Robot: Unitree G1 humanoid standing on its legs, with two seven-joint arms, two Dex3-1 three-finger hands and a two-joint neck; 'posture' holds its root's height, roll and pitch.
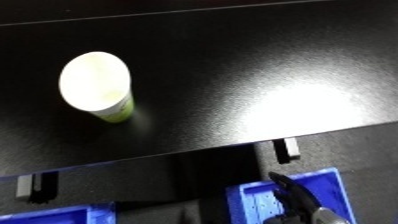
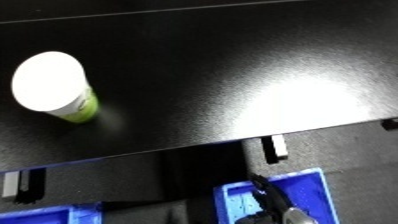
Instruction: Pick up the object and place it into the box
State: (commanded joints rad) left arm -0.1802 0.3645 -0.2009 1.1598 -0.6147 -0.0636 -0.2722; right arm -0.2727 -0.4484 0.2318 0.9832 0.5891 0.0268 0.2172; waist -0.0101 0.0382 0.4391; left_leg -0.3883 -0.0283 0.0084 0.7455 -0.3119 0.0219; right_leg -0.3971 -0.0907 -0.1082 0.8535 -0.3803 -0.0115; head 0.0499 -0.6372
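Observation:
A white cup point(image 1: 97, 85) with a green band near its base stands upright on the black table point(image 1: 231, 65), at the left. A blue bin point(image 1: 318, 185) lies below the table's near edge at the lower right. My right hand point(image 1: 294, 196) shows there only as black fingers over the bin, well apart from the cup; whether those fingers are curled cannot be made out. My left hand shows in neither view.
A second blue bin point(image 1: 62, 215) peeks in at the lower left corner. Two small brackets point(image 1: 286, 149) hang under the table's front edge. A bright glare patch lies on the right part of the table.

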